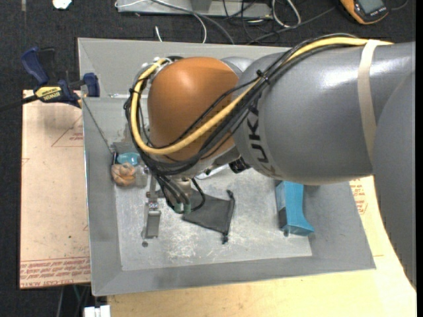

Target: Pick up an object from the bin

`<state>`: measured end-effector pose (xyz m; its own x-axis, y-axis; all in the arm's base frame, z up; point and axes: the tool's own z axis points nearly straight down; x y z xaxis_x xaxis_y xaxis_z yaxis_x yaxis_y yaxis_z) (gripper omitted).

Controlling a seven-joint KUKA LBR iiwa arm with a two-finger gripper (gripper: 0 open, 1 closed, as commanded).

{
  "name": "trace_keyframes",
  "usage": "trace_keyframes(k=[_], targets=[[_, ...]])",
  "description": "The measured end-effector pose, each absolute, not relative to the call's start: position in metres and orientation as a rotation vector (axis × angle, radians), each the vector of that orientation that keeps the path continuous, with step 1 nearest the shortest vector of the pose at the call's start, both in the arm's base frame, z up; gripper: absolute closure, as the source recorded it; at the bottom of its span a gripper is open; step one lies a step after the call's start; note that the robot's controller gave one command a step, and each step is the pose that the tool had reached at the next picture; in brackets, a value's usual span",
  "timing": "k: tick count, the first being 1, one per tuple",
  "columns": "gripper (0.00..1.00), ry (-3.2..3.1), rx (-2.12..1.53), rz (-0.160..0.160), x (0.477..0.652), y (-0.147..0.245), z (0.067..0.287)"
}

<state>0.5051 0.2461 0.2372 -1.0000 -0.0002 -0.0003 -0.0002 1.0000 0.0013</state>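
Risk at this stage is a closure on nothing: the gripper (pixel 160 215) stands low over a bare patch of floor in the bin (pixel 99 243), toward the view's left, and no object shows within its grasp. Whether the gripper is open or closed cannot be told, because the cables (pixel 173 197) and the orange wrist cover (pixel 192 101) hide most of it. If driven lower, it could strike the floor. A sideways move could push the nearest object away. That object is a dark grey folded piece (pixel 213 213), just beside the gripper on the view's right, possibly touching it. A tan rounded lump (pixel 122 174) lies near, against the left wall. A blue block (pixel 294 207) lies well apart, to the right.
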Motion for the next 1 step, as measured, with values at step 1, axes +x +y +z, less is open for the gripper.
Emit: trace_keyframes(k=[1], targets=[[0.0,3.143,0.101,0.001,0.4967,0.1958,0.311]])
